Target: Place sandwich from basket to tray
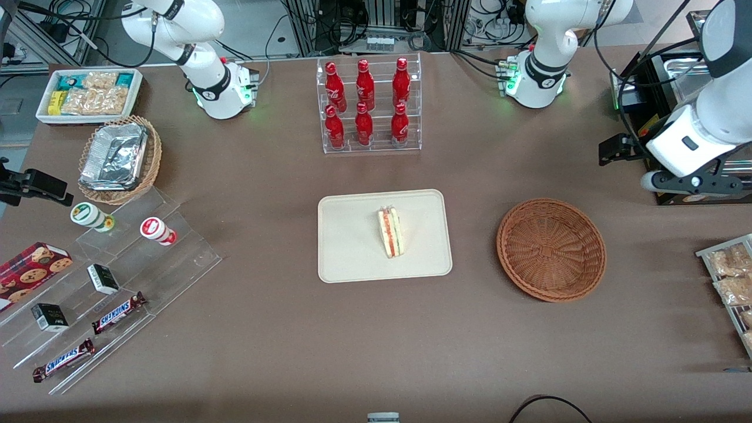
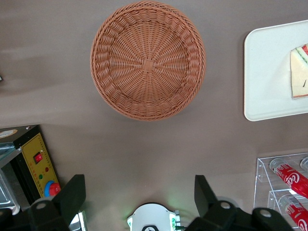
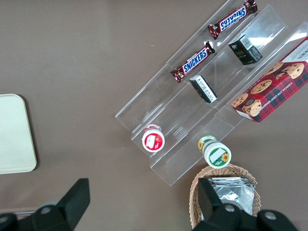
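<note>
The sandwich lies on the cream tray in the middle of the table, its red, orange and green filling edge showing. The reddish-brown wicker basket sits beside the tray toward the working arm's end and holds nothing. My left gripper hangs high above the table, farther from the front camera than the basket and apart from it. It is open, with just table and a white arm base in view between its fingers.
A clear rack of red bottles stands farther back than the tray. A black box with a yellow panel sits near the gripper. A rack of snack bags lies at the working arm's table edge.
</note>
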Controlling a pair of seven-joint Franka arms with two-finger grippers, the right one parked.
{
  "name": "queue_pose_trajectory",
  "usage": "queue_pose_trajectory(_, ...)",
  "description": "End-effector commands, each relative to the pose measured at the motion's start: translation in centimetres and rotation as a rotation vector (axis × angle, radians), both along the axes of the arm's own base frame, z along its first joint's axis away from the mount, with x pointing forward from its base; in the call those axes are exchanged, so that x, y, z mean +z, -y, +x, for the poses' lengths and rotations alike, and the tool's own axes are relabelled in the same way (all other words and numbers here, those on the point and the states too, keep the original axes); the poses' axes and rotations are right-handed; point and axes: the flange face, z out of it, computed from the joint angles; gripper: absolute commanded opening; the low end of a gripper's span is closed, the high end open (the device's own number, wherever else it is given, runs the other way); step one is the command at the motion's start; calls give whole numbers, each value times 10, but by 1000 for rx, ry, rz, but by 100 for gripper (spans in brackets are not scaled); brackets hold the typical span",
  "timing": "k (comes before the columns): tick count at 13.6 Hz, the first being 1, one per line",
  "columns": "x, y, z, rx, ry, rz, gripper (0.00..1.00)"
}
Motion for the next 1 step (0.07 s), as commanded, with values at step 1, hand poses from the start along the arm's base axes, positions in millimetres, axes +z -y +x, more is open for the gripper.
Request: queue_pose_trajectory(1, 9, -3, -16, -14, -6, 4, 100)
